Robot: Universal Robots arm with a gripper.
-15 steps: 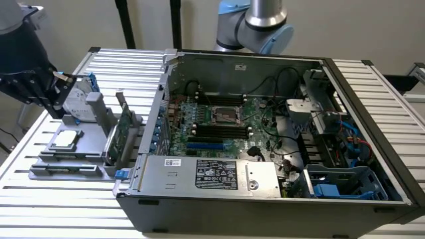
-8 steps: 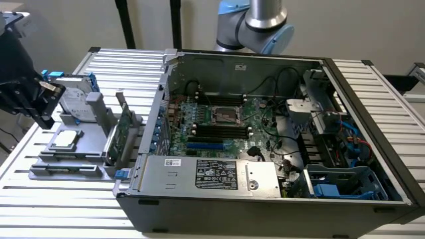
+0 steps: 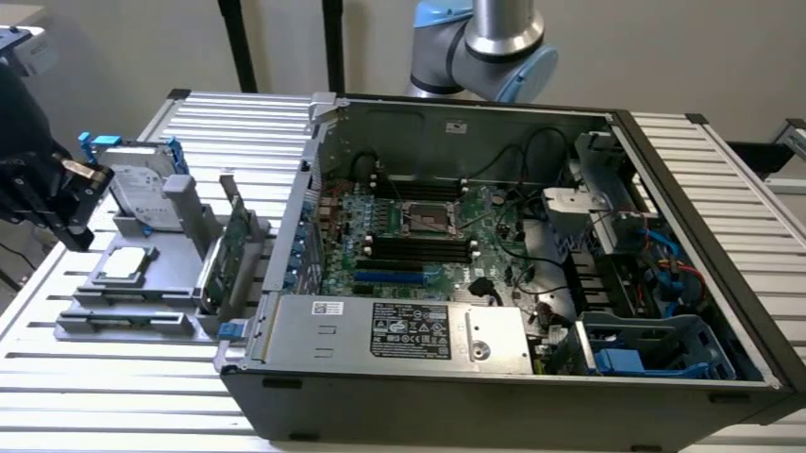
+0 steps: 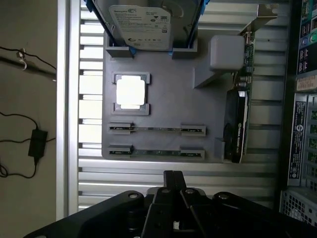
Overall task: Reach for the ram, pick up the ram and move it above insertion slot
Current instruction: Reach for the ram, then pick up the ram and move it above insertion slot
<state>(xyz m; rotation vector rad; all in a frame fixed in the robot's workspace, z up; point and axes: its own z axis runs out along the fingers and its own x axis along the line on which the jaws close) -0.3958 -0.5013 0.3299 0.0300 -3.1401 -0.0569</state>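
Two ram sticks stand on edge in a grey fixture: one thin green stick and a second ram stick nearer my gripper. My gripper hovers well above the table, away from the nearer stick and not touching it. In the exterior view the gripper hangs at the far left, above and beside the fixture. The motherboard's black memory slots lie inside the open computer case.
The fixture also holds a hard drive, a square processor and a wide expansion card with a metal bracket. The case wall rises between fixture and motherboard. Cables lie beyond the slatted table's edge.
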